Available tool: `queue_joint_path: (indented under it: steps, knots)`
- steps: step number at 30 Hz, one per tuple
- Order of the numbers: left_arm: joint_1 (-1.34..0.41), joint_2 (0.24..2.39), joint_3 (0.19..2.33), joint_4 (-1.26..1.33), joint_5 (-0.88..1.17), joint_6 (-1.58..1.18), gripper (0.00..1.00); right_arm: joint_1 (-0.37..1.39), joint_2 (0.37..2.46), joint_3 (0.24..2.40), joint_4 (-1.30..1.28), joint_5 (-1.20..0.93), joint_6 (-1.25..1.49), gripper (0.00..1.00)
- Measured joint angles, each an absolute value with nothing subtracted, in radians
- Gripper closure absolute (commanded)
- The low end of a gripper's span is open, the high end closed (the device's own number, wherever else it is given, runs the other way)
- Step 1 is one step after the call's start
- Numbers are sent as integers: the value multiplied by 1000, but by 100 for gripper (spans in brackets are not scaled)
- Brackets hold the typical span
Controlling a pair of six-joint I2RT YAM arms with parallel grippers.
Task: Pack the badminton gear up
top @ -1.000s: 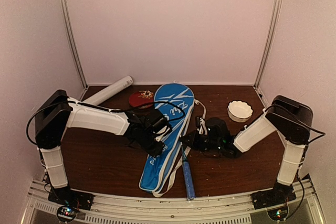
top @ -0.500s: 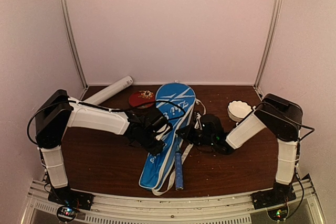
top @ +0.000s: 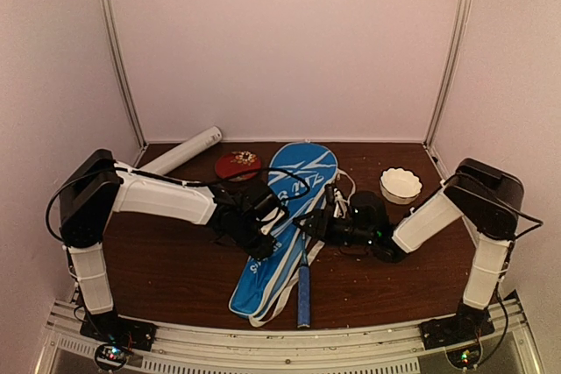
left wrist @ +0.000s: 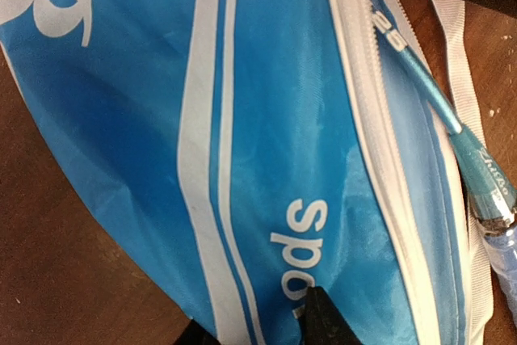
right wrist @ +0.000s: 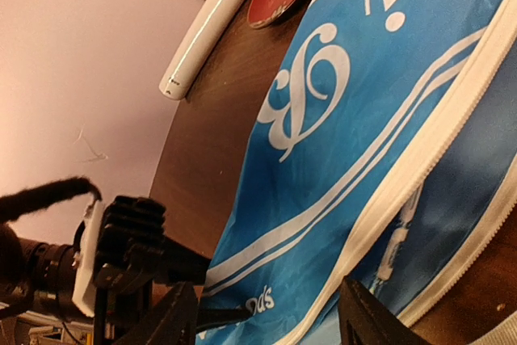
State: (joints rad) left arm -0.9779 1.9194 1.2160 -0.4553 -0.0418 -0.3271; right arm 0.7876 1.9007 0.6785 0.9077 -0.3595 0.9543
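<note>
the blue racket bag (top: pixel 285 208) is laid along the middle of the table (top: pixel 166 278), with its wide end at 12 o'clock and its mouth toward 6 o'clock. one racket (top: pixel 302 291) is lodged partly inside: its thin shaft is seen through the unzipped seam, and its blue wrapped handle is left sticking out at 6 o'clock. the upper flap appears to lie unpinched between the jaws of the left gripper (top: pixel 256 227) at the bag's 9 o'clock edge. the jaws of the right gripper (top: pixel 317 221) are spread, with nothing held.

the flap is thin, slick nylon and could be lost from a pinch, so the mouth would collapse onto the shaft. the racket could be dragged back out, since the handle lies outside. the white webbing strap (left wrist: pixel 462 62) beside it could be snagged. the smooth white tube (top: pixel 180 153) is left at 10 o'clock. no shuttlecocks can be made out.
</note>
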Motion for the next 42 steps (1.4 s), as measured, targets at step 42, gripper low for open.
queue_joint_path:
  steps: [42]
  knots:
    - [-1135, 1557, 957, -414, -23, -485, 48, 1485, 1506, 603, 56, 47, 422, 34]
